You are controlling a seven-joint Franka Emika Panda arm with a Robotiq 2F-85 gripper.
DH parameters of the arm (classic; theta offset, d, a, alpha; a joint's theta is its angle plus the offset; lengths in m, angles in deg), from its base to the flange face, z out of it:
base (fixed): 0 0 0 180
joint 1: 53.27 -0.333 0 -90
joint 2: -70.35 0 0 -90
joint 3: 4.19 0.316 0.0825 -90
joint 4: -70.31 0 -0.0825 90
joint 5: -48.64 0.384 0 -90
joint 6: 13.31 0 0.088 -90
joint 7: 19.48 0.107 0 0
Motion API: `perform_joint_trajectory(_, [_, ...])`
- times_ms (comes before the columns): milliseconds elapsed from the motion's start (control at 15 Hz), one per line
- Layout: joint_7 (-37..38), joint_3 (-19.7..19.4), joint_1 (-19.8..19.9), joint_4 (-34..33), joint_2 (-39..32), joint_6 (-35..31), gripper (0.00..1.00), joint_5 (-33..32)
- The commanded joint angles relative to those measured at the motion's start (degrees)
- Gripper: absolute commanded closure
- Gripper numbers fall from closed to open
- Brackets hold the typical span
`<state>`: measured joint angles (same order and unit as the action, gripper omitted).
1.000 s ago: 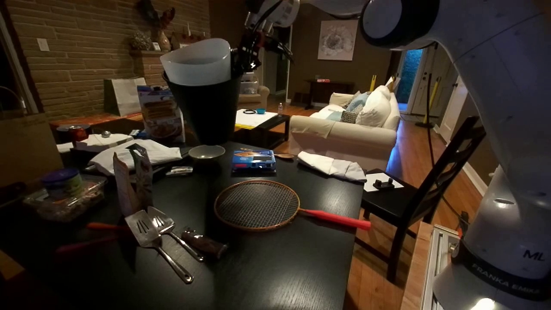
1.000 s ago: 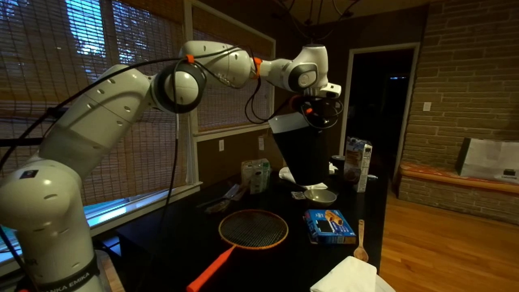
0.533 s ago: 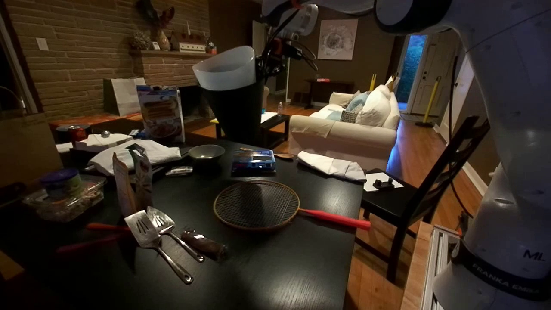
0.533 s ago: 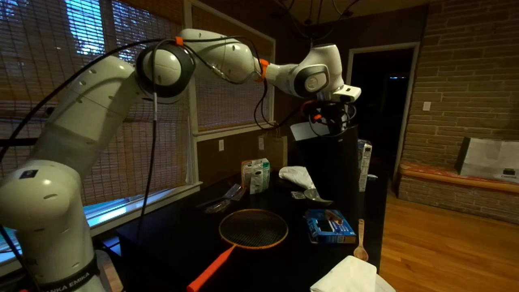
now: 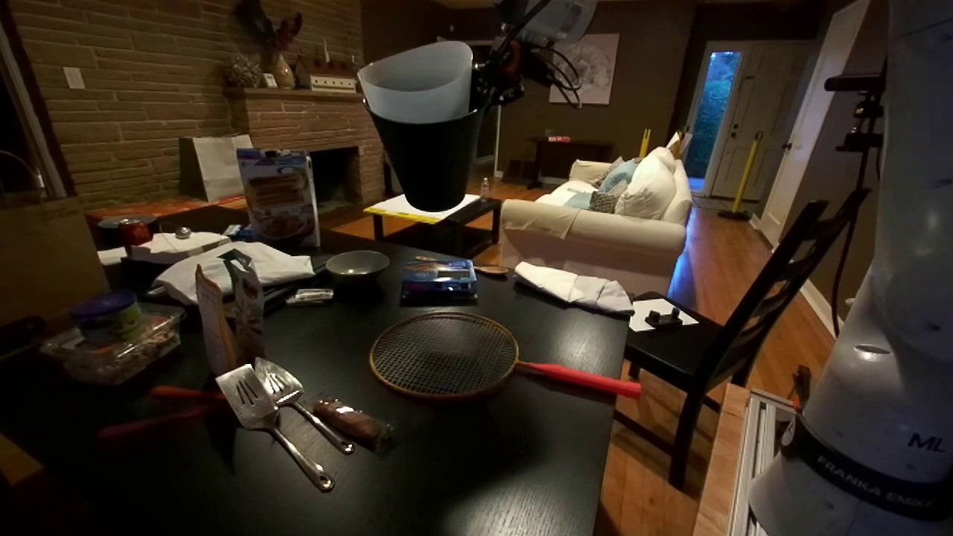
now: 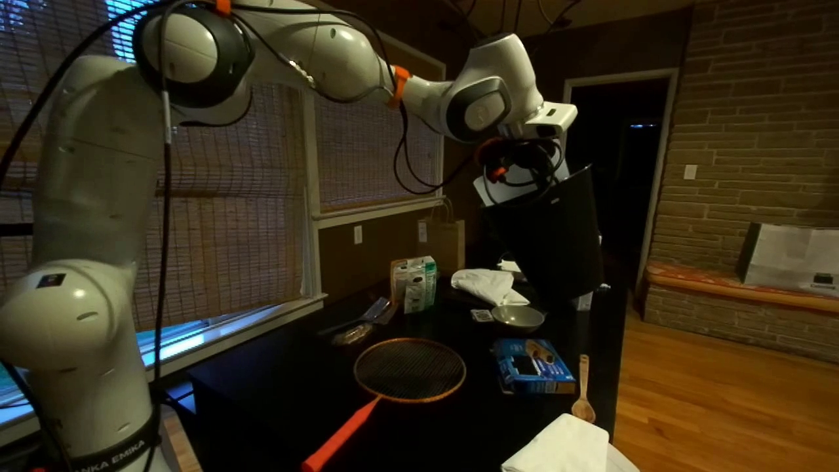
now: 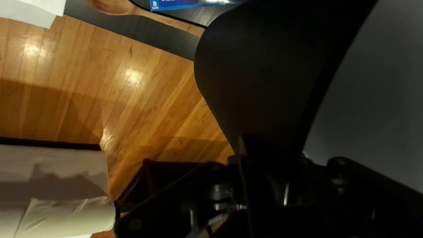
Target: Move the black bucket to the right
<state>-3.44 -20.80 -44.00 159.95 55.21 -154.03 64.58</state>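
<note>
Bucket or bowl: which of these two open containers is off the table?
The bucket: the gripper holds it in the air by its wall, tilted, whereas the bowl sits upright on the table.

- The bucket (image 5: 426, 160) is black, its top band (image 5: 418, 83) whitish-blue.
- The gripper (image 7: 273, 150) is mostly black.
- The arm (image 6: 328, 52) is white with orange straps (image 6: 398, 85).
- The table (image 5: 506, 476) is black.
- The racket (image 6: 409, 369) has an orange rim, a dark grid and a red handle (image 6: 342, 434).
- The flat box (image 6: 534, 366) is blue.
- The spoon (image 6: 583, 388) is light brown.
- The bowl (image 6: 518, 318) is greyish.
- The floor (image 6: 708, 400) is honey-brown with plank lines.
- The stone wall (image 6: 754, 118) is tan, in brick rows.
</note>
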Motion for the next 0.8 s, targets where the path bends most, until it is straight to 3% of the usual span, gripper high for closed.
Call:
perform_joint_trajectory(0, [3.2,1.6,-0.8,13.9,11.5,-7.0,0.98,-2.9])
perform_joint_trajectory(200, [11.4,1.4,-1.5,23.2,18.3,-9.5,0.98,-10.5])
perform_joint_trajectory(333, [19.2,1.6,-0.6,29.5,22.2,-11.7,0.98,-21.0])
perform_joint_trajectory(400, [12.3,2.4,0.3,21.3,15.0,-7.3,0.92,-14.2])
perform_joint_trajectory(533, [16.0,2.8,0.9,26.4,18.2,-8.6,0.92,-18.9])
perform_joint_trajectory(667, [16.1,2.9,1.1,28.3,19.6,-9.0,0.92,-19.2])
perform_joint_trajectory(733, [16.1,3.0,1.1,28.7,19.8,-9.2,0.98,-19.2])
